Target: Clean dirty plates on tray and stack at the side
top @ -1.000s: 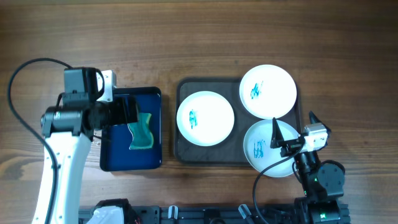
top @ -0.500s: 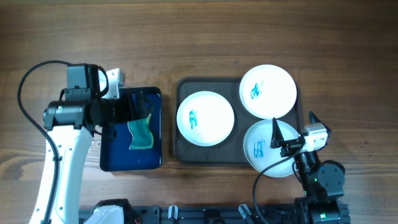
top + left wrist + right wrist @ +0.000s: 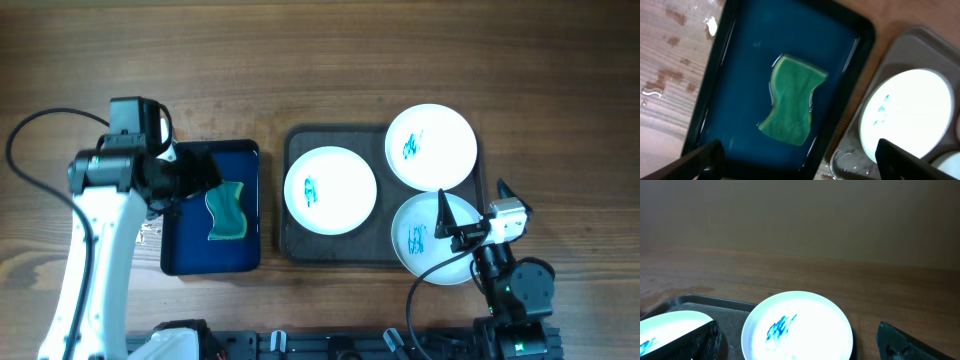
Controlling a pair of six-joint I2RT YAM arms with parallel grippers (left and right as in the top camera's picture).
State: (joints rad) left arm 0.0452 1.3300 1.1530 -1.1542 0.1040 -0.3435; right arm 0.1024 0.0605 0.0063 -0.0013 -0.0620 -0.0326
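The left jaws stand wide apart with nothing between them, their dark fingertips [image 3: 700, 160] showing only at the bottom corners of the left wrist view; ahead of them in that view lies a green sponge [image 3: 792, 102] with wavy edges, flat on the glossy floor of a dark blue tray [image 3: 715, 75]; seen from overhead, these jaws hang over that tray's 11 o'clock corner, with the sponge toward its 3 o'clock side; the white left arm [image 3: 95, 260] runs down toward 6 o'clock along the wooden desk [image 3: 320, 50], which shows a few wet-looking spots at the blue tray's 9 o'clock edge; the right jaws are likewise spread wide and hold nothing; from overhead they sit above the 3 o'clock edge of a plate, though whether they touch it cannot be told; the grey-brown tray [image 3: 292, 245] lies just beside the blue one, at its 3 o'clock, and carries all three white plates, none stacked; one plate [image 3: 330, 190] rests at the tray's 9 o'clock side; a second plate [image 3: 431, 146] sits at 1 o'clock, reaching past the rim; a third plate [image 3: 425, 262] sits at 5 o'clock, also past the rim, beneath the right jaws; the second and third plates touch or nearly touch; each bears a small blue-green scribble near its centre.
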